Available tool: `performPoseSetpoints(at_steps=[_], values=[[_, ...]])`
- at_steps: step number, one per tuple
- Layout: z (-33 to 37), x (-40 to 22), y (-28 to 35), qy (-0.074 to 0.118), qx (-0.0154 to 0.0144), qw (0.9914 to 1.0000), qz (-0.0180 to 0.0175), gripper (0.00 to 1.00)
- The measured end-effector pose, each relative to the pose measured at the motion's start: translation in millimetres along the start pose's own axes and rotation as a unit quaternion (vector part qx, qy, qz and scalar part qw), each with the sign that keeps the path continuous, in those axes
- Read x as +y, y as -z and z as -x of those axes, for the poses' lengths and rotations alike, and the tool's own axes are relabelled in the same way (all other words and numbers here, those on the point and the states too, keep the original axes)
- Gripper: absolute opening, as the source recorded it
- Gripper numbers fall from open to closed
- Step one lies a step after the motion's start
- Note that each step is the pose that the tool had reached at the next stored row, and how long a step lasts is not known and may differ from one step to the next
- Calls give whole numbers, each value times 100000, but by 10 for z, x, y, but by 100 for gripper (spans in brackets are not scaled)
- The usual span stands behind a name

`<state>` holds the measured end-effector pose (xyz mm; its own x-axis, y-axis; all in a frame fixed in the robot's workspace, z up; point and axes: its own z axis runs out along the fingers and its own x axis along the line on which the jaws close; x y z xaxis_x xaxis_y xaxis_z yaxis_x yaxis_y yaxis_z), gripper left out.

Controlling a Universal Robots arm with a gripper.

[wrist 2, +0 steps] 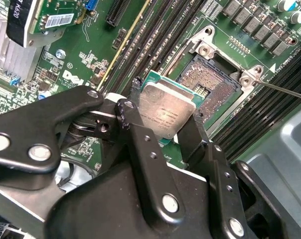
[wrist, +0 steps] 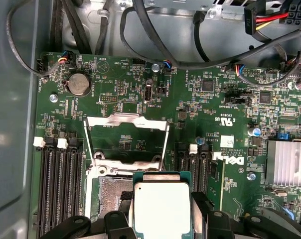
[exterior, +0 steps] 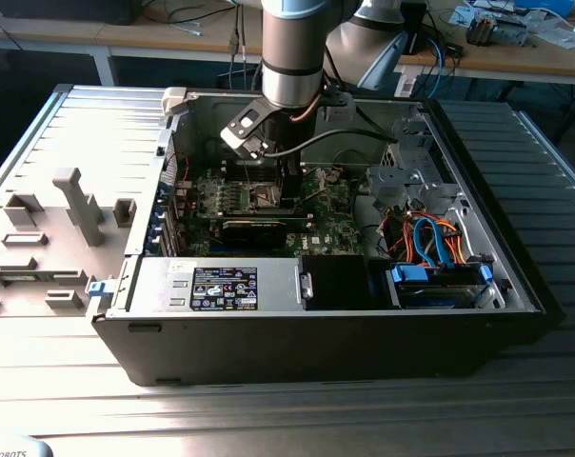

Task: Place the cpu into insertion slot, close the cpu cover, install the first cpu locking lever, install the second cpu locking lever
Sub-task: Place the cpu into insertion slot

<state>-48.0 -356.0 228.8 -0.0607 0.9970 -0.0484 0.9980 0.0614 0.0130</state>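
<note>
The gripper [wrist 2: 163, 120] is pinching the cpu [wrist 2: 166, 112] by two opposite edges. One black finger [wrist 2: 134, 124] presses on each side, and the chip's silver-grey face is turned toward the camera in the second wrist view. In the first wrist view the same gripper [wrist: 163, 223] holds the cpu [wrist: 162, 209] so that it overlaps one side of the insertion slot [wrist: 113, 191].

The chip is not seated. In both wrist views much of the slot's dark field of contacts is bare, and in the second wrist view the insertion slot [wrist 2: 210, 84] lies just past the chip's far edge.

The cpu cover [wrist: 125, 122] is swung open. Its thin silver frame with a cut-out centre lies flat on the board, at the side of the slot farthest from the gripper. A thin metal rod [wrist 2: 285, 90] slants away from one corner of the slot.

Long black memory slots [wrist: 61, 184] run on either side of the slot, all on a green motherboard [wrist: 215, 99]. A round coin battery [wrist: 79, 83] sits beyond the open cover, and a finned silver heat sink [wrist: 287, 162] stands well apart from the slot.

In the exterior view, the robot arm [exterior: 292, 57] reaches straight down to the slot inside an open black computer case [exterior: 316, 347]. The case lies on a ribbed metal table [exterior: 268, 419].
</note>
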Motion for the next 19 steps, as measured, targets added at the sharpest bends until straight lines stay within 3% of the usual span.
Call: performPoseSetpoints(at_steps=[19], values=[[-2,-1,-43,1,-1,100000,-1,54]])
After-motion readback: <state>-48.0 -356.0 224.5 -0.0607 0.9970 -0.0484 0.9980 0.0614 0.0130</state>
